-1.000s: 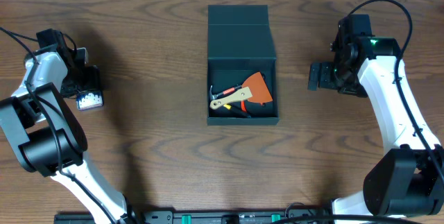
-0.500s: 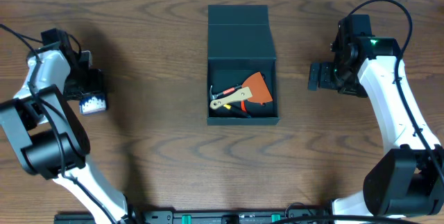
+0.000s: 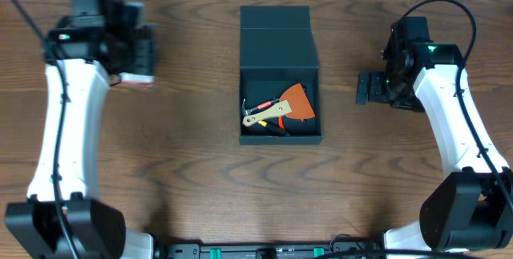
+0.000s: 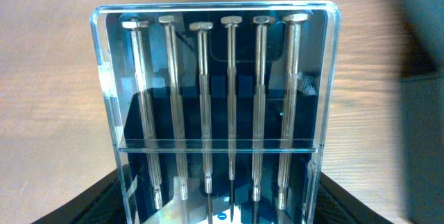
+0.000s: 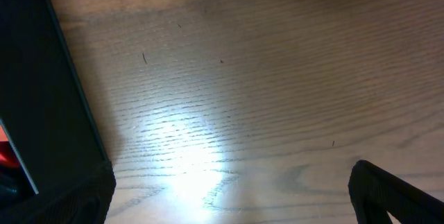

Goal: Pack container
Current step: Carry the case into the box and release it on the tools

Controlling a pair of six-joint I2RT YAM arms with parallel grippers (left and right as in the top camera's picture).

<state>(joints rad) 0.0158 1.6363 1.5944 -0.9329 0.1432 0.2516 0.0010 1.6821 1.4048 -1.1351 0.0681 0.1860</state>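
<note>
Dark wooden counter [image 3: 200,187] is seen under both arms. Some tools [image 3: 276,111] are already laid in the open container [image 3: 276,46], which stands to the right of the left end effector [image 3: 138,54]. A clear blue case of bits [image 4: 215,92] is pinched by it, above the counter and not yet packed. The right end effector [image 3: 370,88] is spread and empty, and the lid is not yet closed.

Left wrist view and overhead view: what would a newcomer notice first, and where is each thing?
In the left wrist view, a clear blue case of six slim metal drivers fills the frame, clamped in the left gripper. Overhead, the dark container sits open mid-table with an orange scraper inside. The right gripper hovers open and empty to its right.
</note>
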